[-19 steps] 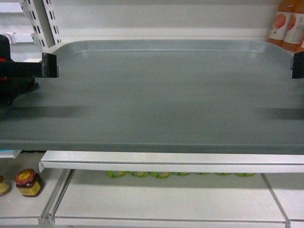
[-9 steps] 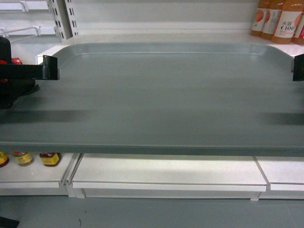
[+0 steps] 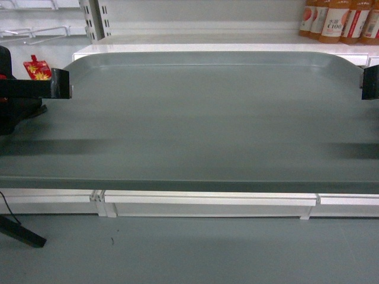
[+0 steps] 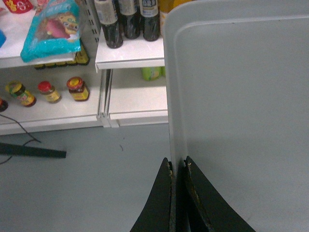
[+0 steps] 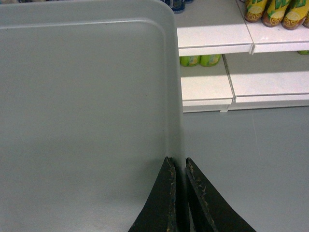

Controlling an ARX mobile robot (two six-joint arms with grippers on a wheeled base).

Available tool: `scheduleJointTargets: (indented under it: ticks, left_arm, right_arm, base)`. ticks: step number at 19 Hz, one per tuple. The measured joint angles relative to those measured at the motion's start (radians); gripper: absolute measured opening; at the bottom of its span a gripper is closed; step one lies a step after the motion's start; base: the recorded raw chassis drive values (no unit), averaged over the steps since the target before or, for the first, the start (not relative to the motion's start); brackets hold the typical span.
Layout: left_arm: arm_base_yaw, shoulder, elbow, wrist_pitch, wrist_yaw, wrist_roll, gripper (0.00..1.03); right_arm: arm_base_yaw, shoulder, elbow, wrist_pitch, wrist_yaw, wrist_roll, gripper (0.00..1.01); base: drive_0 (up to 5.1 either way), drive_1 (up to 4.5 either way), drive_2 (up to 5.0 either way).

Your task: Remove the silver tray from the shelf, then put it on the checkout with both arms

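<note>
The silver tray (image 3: pixel 201 118) fills most of the head view, held level in the air in front of the shelf (image 3: pixel 237 42). My left gripper (image 3: pixel 59 83) is shut on its left rim and my right gripper (image 3: pixel 368 83) on its right rim. In the left wrist view the gripper (image 4: pixel 177 164) pinches the thin edge of the tray (image 4: pixel 241 96), with floor beneath. The right wrist view shows that gripper (image 5: pixel 177 162) clamped the same way on the tray (image 5: pixel 87 106). The checkout is out of view.
Orange drink bottles (image 3: pixel 334 21) and a red packet (image 3: pixel 37 68) stand on shelves behind the tray. A black leg (image 3: pixel 21 232) lies on the grey floor (image 3: pixel 207 248). Jars (image 4: pixel 77 88), dark bottles (image 4: pixel 125 21) and green cups (image 5: pixel 200 60) fill lower shelves.
The shelves have drawn farther away and slid up in the head view, and grey floor now shows below the tray. Both grippers keep their hold on the rims.
</note>
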Motion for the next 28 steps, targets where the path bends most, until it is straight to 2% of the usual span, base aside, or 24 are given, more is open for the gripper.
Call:
scheduleJointTargets:
  ticks: [28]
  left_arm:
    - [0.000, -0.001, 0.000, 0.002, -0.001, 0.000, 0.03]
  right_arm:
    - [-0.001, 0.000, 0.002, -0.002, 0.000, -0.002, 0.03]
  base:
    - [0.1, -4.09, 4.3]
